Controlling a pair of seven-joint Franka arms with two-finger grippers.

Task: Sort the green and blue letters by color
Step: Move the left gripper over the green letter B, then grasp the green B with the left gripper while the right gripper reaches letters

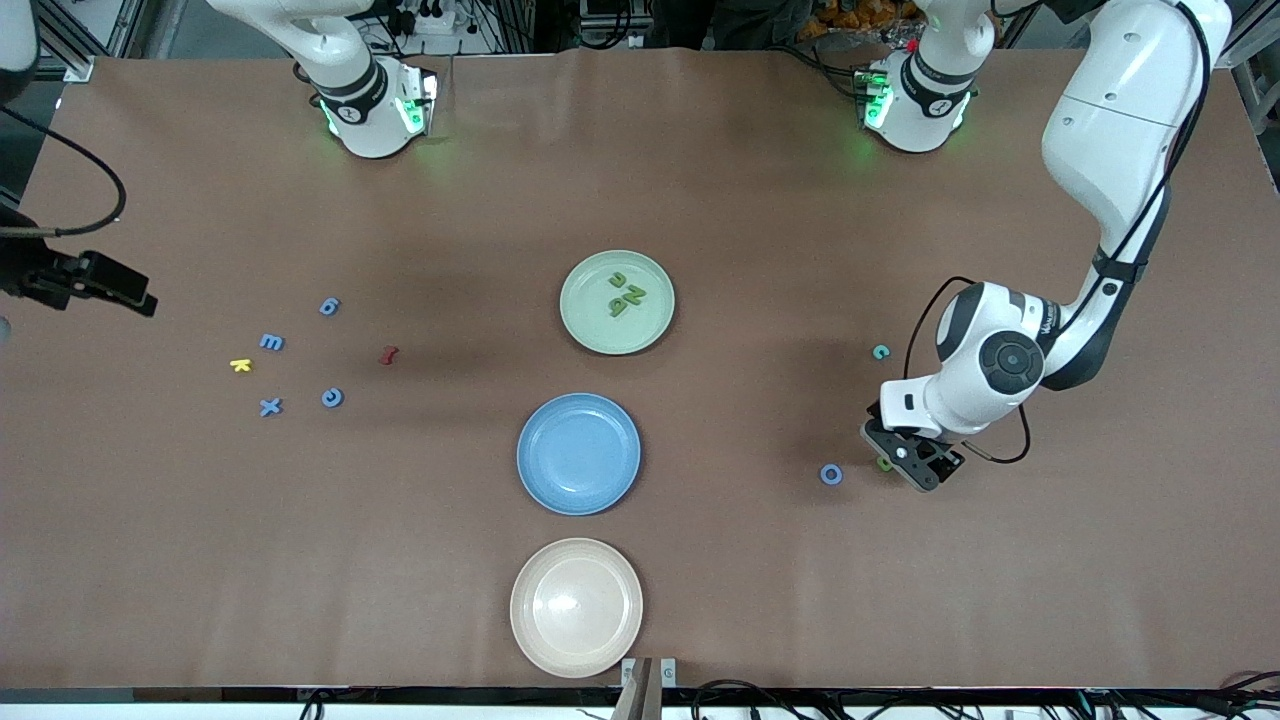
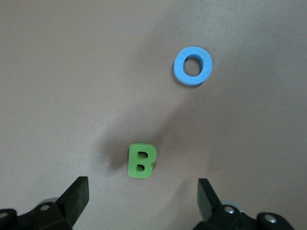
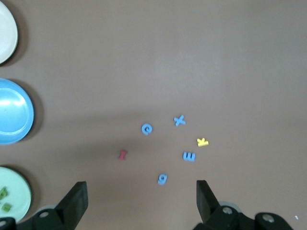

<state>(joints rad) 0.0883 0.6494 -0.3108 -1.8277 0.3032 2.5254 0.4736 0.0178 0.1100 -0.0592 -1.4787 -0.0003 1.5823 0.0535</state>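
A green letter B [image 2: 141, 160] lies flat on the brown table just ahead of my left gripper [image 2: 142, 191], whose fingers stand open and empty low over it. In the front view the B [image 1: 884, 463] peeks out beside that gripper [image 1: 915, 462]. A blue letter O [image 2: 193, 66] lies close by [image 1: 831, 474]. A teal letter c [image 1: 881, 352] lies farther from the front camera. Several blue letters [image 1: 300, 365] lie at the right arm's end. My right gripper [image 3: 141, 189] hangs open and empty high over them [image 1: 120, 288].
A green plate [image 1: 590, 320] holds green letters [image 1: 627, 296]. A blue plate [image 1: 579, 453] and a beige plate [image 1: 577, 607] stand nearer the front camera, both bare. A yellow letter [image 1: 240, 365] and a dark red letter [image 1: 389, 355] lie among the blue ones.
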